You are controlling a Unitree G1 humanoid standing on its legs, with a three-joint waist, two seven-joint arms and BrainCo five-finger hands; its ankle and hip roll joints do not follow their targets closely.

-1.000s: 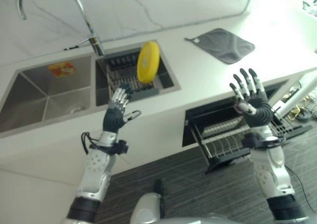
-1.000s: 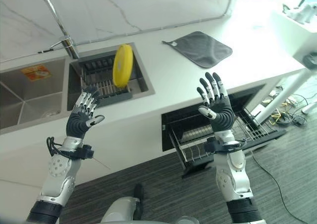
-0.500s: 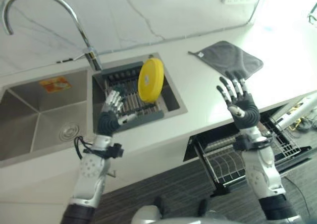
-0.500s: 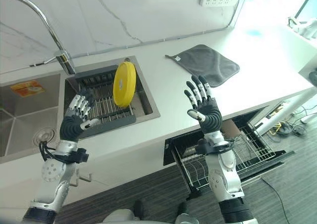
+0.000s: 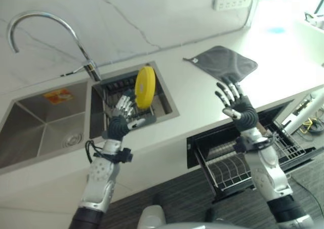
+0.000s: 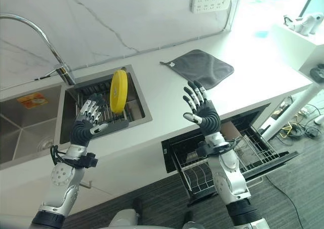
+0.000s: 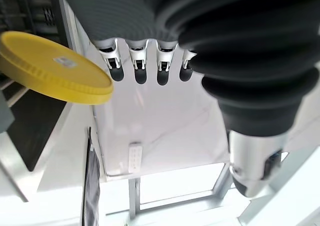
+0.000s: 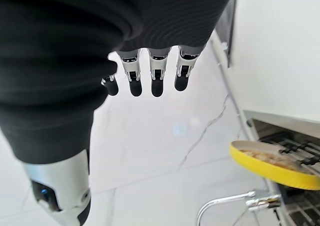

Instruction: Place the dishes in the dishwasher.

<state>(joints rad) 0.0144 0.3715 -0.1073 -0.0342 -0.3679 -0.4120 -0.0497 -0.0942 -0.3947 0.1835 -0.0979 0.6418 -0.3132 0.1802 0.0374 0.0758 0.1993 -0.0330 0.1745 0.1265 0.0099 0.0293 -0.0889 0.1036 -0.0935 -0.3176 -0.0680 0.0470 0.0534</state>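
round yellow plate (image 6: 118, 90) upright in dark sink rack (image 6: 109, 118), lower edge hidden | left hand (image 6: 83, 127) spread, empty | right hand (image 6: 202, 113) spread, empty | dishwasher's wire rack (image 6: 223, 155) partly hidden by right arm

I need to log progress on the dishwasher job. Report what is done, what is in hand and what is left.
Done: the dishwasher rack is pulled out below the counter and holds a brownish item. In hand: nothing; the left hand is raised open near the sink and the right hand open above the counter edge. Left: the yellow plate stands on edge in the sink's drying rack, ungrasped, to be carried over.
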